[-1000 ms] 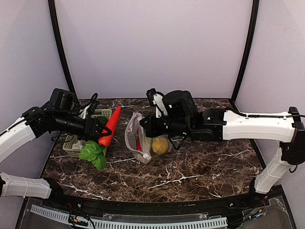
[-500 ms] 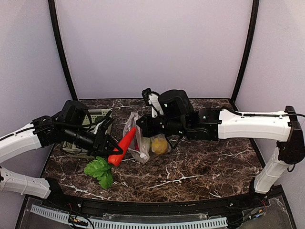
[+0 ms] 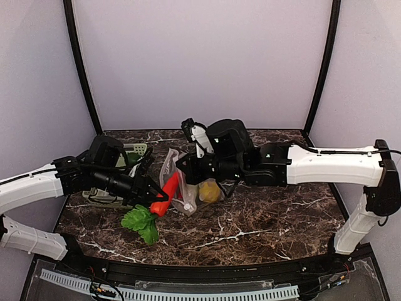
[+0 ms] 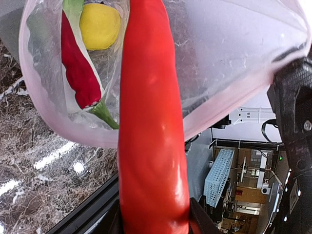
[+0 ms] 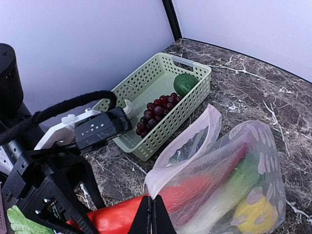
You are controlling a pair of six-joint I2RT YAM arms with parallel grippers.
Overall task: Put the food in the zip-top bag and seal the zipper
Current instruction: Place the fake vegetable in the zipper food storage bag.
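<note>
Far left, the pale green mesh basket (image 3: 133, 150) sits on the dark marble surface (image 3: 263, 219). Dark red grapes (image 5: 156, 109) and a round green piece (image 5: 185, 84) are in it.

My left gripper (image 3: 155, 199) was up beside that basket a second ago. It has swung right and down and is now just short of the bag. Its jaws are part-closed, clamped on the thick end of the long red tapered carrot, tip pointing right. The green leafy top (image 3: 141, 222) has travelled along under the gripper. It is joined to the carrot.

The carrot tip is now inside the mouth of the clear dotted zip-top bag (image 3: 178, 183). Red shows through the film in the right wrist view, so I judge the tip is well past the rim and about half is outside. A red chili (image 4: 78, 73) and the round yellow lemon (image 3: 210, 191) are inside.

My right gripper (image 3: 183, 168) is fully closed, pinching the bag's upper edge so the mouth stands lifted and open. It has barely shifted.

The carry looks done and insertion is the step in hand: push deeper, then release. The zipper (image 5: 192, 134) is unsealed.
</note>
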